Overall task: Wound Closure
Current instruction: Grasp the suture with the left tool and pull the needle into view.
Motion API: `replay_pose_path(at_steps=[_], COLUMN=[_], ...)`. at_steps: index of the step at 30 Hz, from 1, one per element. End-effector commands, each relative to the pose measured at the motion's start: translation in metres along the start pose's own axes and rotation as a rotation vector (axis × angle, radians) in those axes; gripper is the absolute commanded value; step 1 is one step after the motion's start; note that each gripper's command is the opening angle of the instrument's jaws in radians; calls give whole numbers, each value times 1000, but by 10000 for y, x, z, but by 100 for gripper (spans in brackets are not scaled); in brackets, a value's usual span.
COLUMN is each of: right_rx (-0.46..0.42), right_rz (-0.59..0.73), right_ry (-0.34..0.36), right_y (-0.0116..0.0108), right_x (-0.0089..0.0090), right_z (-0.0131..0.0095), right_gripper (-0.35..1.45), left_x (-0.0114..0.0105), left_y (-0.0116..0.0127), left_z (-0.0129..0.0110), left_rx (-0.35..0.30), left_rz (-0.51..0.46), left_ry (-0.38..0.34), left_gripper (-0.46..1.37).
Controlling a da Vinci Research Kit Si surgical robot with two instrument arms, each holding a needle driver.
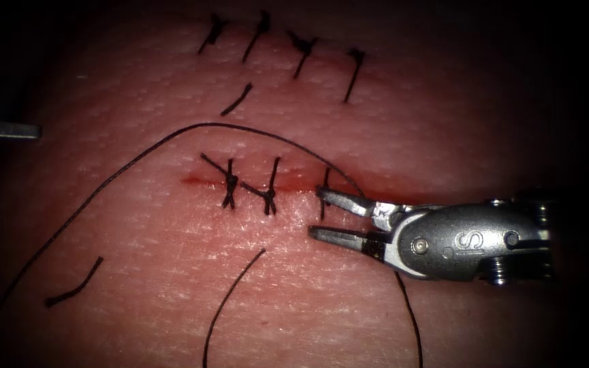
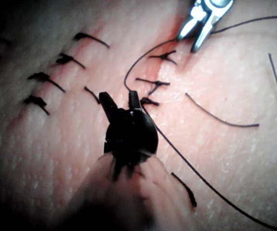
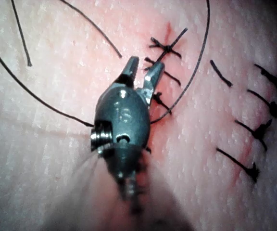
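The cut (image 1: 294, 180) runs across the tissue (image 1: 444, 123) with three black stitches (image 1: 269, 187) over it. My right tool (image 1: 316, 213) comes in from the right, its jaws open at the rightmost stitch (image 1: 323, 204) and holding nothing; it is also seen open in the right wrist view (image 3: 141, 67) and the left wrist view (image 2: 187, 43). A long thread (image 1: 206, 124) arcs from the lower left over the stitches to the rightmost stitch. A strand also trails down from under the right tool. My left tool (image 2: 118, 95) hovers open and holds nothing; its tip (image 1: 28, 129) sits far left of the cut.
A second row of several stitches (image 1: 301, 51) lies farther back on the tissue. Loose cut ends of thread lie at the lower left (image 1: 76, 289), below the cut (image 1: 230, 300) and above it (image 1: 237, 99). Red fluid stains the cut's edges.
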Motion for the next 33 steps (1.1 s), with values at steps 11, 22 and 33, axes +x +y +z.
replay_pose_path(at_steps=[11, 22, 33], right_rx=[-4, -5, -4], right_rz=[0, 0, 1], right_ry=[-7, -8, -8], right_y=[0, -3, -6], right_x=[0, 2, 4], right_z=[-2, -5, -6], right_gripper=[8, 7, 8], left_x=[-11, -39, -75], left_y=[86, 104, 70], left_z=[11, 49, 95], left_rx=[-38, 10, 66], left_rz=[-30, -7, -31], left_ry=[-316, -474, -462], left_gripper=[108, 120, 102])
